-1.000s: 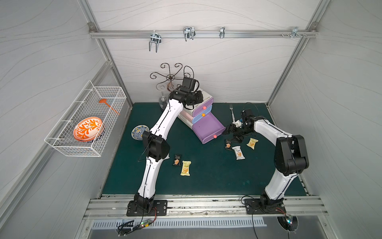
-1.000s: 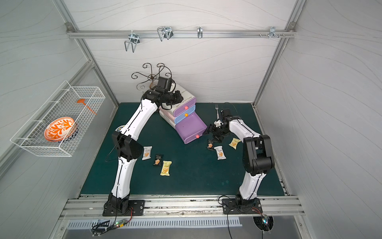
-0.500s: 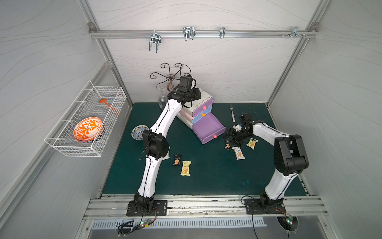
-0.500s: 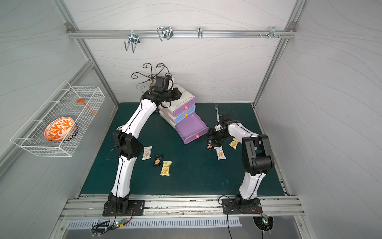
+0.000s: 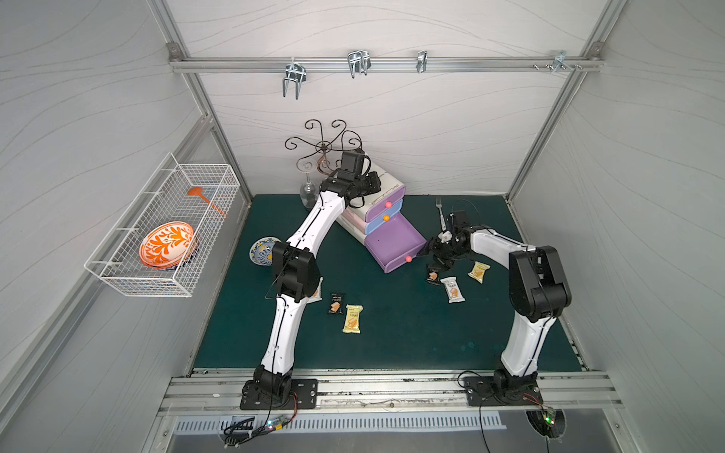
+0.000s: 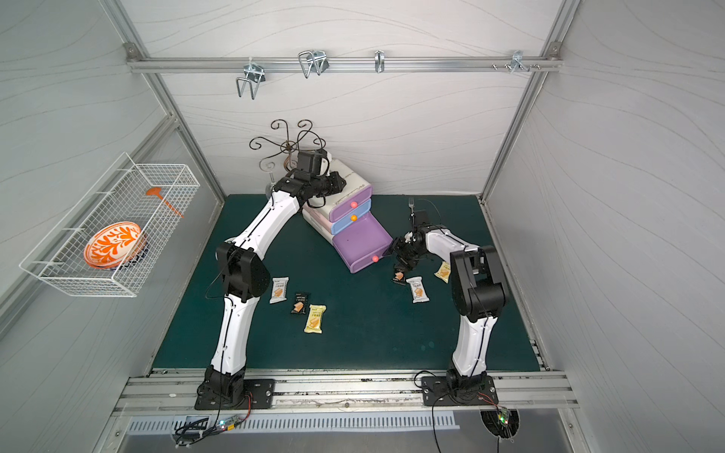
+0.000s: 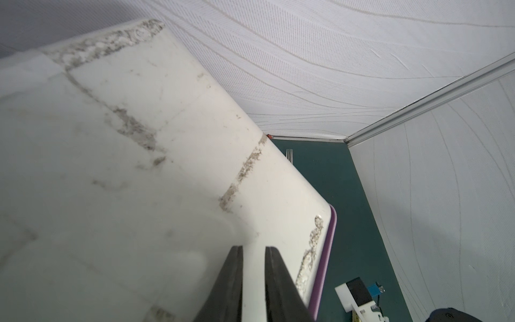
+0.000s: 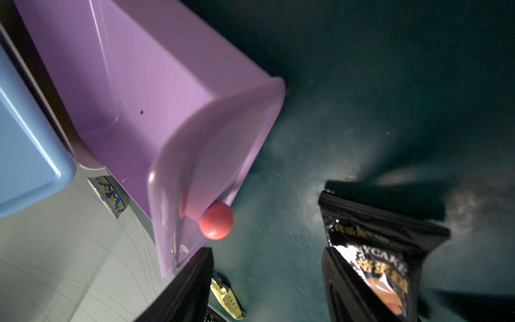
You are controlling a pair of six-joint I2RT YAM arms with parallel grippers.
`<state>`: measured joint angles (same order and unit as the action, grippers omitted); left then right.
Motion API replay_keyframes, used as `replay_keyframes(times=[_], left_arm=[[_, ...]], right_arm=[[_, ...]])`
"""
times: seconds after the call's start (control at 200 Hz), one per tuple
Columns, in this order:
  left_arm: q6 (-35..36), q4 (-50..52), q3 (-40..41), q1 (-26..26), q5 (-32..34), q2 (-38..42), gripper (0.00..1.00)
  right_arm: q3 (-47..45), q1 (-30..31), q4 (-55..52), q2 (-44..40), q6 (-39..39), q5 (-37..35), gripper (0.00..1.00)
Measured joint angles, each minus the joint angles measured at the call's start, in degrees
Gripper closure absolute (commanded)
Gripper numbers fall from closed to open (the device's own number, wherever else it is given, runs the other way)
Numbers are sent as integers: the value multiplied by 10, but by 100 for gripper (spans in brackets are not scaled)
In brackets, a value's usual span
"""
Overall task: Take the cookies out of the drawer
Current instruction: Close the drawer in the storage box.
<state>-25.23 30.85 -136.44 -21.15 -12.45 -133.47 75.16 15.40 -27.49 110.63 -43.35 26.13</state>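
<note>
The purple bottom drawer [image 5: 394, 243] stands pulled out, and its inside [image 8: 156, 92] shows nothing in it. Several cookies lie on the green mat: a black [image 5: 432, 275], a white [image 5: 453, 289] and a yellow packet [image 5: 479, 271] right of the drawer, and three more [image 6: 299, 304] near the left arm. My right gripper [image 5: 441, 261] hovers open by the drawer's pink knob [image 8: 216, 220]. The black packet [image 8: 384, 251] lies just outside one finger, with nothing between the jaws. My left gripper [image 7: 253, 248] rests on the cabinet's white top [image 7: 139, 167], its jaws a narrow gap apart and holding nothing.
A fork [image 5: 440, 213] lies behind the right gripper. A patterned plate [image 5: 263, 251], a wine glass [image 5: 308, 192] and a wire stand [image 5: 323, 147] are at the back left. A wire basket [image 5: 117, 274] with an orange bowl hangs on the left wall.
My right gripper has moved left and down beside the drawer's front corner, over the black packet, and its jaws have narrowed a little. The left arm has barely moved.
</note>
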Motion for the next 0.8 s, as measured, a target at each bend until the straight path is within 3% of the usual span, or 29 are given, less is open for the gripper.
replay_keyframes(times=[0.8], left_arm=[[1, -33, 28, 2, -15, 6, 80]], right_arm=[[116, 2, 17, 78, -4, -6, 39]])
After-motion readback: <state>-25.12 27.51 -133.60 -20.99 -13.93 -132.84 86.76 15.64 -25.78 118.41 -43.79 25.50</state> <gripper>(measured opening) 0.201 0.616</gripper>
